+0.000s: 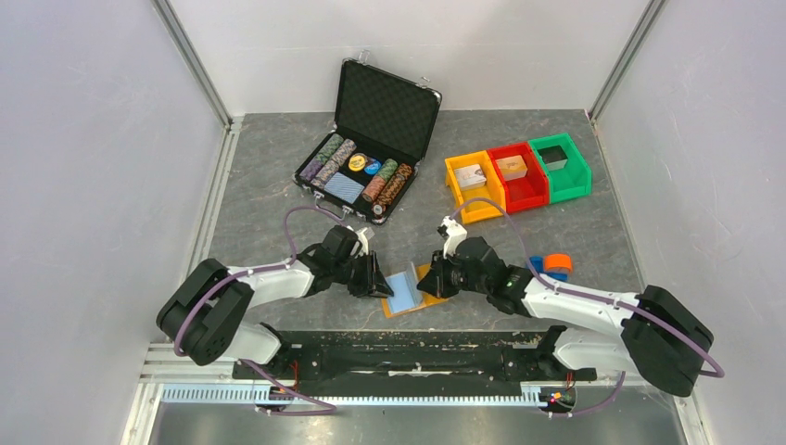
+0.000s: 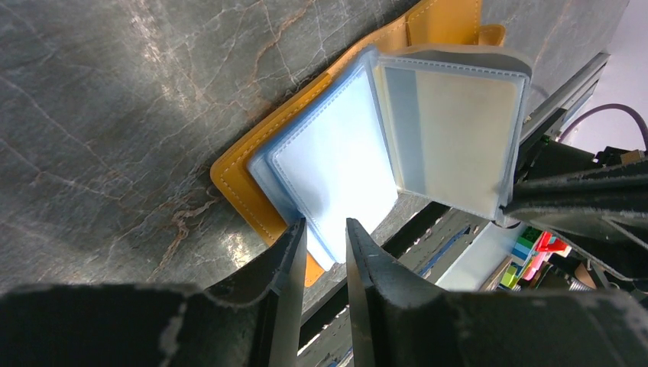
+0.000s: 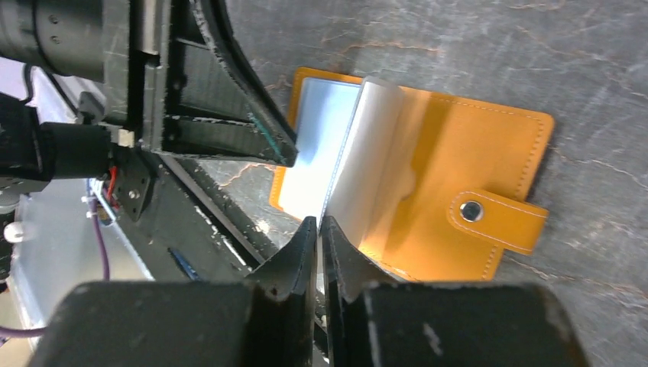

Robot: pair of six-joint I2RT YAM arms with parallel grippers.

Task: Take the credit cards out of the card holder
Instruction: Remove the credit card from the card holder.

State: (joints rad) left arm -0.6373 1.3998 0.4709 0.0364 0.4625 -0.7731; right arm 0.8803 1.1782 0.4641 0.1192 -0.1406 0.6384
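Note:
The orange card holder (image 1: 397, 311) lies open on the table close to the front edge, between both grippers; it also shows in the right wrist view (image 3: 458, 145). Its clear sleeves fan out. The light blue card (image 2: 336, 160) lies flat in a sleeve. The pale grey-beige card (image 2: 458, 130) sits in a sleeve leaf that is lifted upright. My right gripper (image 3: 317, 225) is shut on the edge of that leaf. My left gripper (image 2: 325, 233) is slightly open, its tips at the near corner of the blue card's sleeve, not closed on it.
A black chip case (image 1: 371, 139) stands open at the back. Orange (image 1: 475, 185), red (image 1: 517, 176) and green (image 1: 561, 167) bins stand at the back right. Blue and orange rolls (image 1: 554, 264) lie behind the right arm. The black base rail (image 1: 408, 348) runs just below the holder.

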